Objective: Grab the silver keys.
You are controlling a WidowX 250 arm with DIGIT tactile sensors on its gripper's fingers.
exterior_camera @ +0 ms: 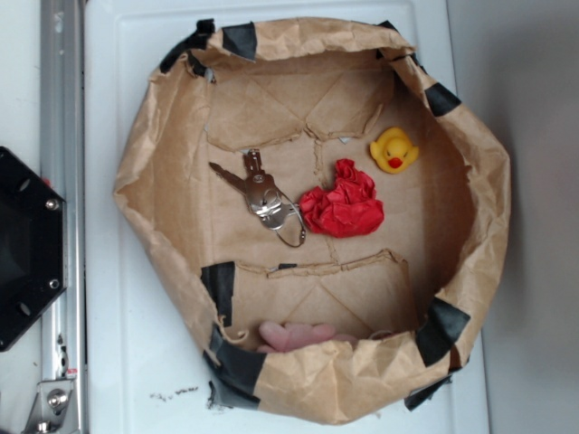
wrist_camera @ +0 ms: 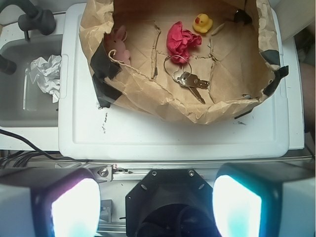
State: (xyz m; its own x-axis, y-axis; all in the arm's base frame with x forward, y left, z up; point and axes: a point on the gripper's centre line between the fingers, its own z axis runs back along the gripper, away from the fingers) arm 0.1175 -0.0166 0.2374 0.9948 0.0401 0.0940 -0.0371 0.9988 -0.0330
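Note:
The silver keys lie flat on the floor of a brown paper-lined bin, left of centre, their wire ring touching the crumpled red cloth. In the wrist view the keys sit just below the red cloth. My gripper is open, its two glowing fingertips wide apart at the bottom of the wrist view, well back from the bin and over the black robot base. Nothing is between the fingers. The gripper does not show in the exterior view.
A yellow rubber duck sits right of the cloth. A pink soft toy lies against the near wall of the bin. The bin's paper walls stand high with black tape corners. A crumpled white paper rests in a grey tray at left.

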